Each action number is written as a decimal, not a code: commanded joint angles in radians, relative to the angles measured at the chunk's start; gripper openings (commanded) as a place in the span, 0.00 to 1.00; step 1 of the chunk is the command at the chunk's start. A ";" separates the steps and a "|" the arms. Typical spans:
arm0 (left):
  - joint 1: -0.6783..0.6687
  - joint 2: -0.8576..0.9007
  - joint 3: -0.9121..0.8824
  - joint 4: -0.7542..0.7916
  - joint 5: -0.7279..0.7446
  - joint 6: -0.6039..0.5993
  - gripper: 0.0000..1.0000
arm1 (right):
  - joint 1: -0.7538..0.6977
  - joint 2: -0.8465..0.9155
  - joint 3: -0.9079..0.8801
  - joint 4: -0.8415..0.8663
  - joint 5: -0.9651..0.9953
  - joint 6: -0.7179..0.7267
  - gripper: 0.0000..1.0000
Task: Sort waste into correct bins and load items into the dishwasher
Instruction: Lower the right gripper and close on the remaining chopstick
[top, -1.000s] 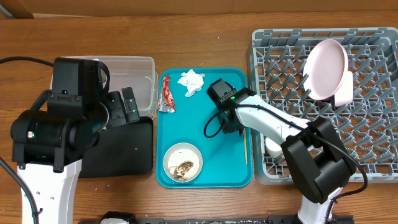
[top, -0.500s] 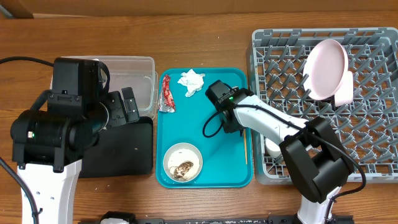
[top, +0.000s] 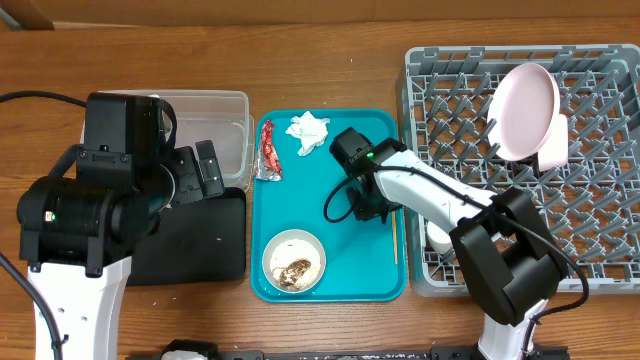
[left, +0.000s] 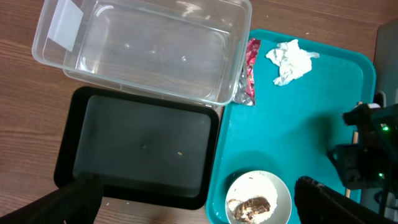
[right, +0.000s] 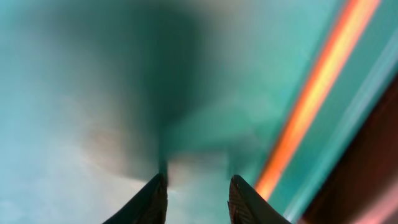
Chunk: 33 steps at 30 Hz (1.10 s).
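My right gripper (top: 365, 208) hangs low over the teal tray (top: 340, 280), open a little, with only bare tray floor between its fingertips (right: 155, 200). A thin chopstick (top: 394, 236) lies just to its right along the tray's edge, seen as a blurred orange streak (right: 318, 81) in the right wrist view. The red wrapper (top: 268, 150) and white tissue (top: 307, 130) lie at the tray's far end. A white bowl (top: 294, 262) with brown food scraps sits at its near end. My left gripper (left: 202, 205) is wide open above the black tray (left: 140, 146) and clear tub (left: 149, 50).
The grey dish rack (top: 590, 230) fills the right side, with a pale pink plate (top: 528, 105) standing on edge among its pegs. A white object (top: 437, 238) sits at the rack's near left corner. Bare wooden table (top: 320, 60) runs along the back.
My right gripper has edged slightly toward the near side of the teal tray, beside the chopstick. The left arm has not moved.
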 joint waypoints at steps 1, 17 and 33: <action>0.003 0.003 0.010 0.001 -0.012 -0.017 1.00 | 0.002 0.003 0.086 -0.017 0.055 0.156 0.38; 0.003 0.003 0.010 0.001 -0.012 -0.017 1.00 | -0.042 0.085 0.090 0.029 0.107 0.159 0.40; 0.003 0.003 0.010 0.001 -0.012 -0.018 1.00 | -0.037 0.132 0.084 0.013 -0.228 -0.137 0.37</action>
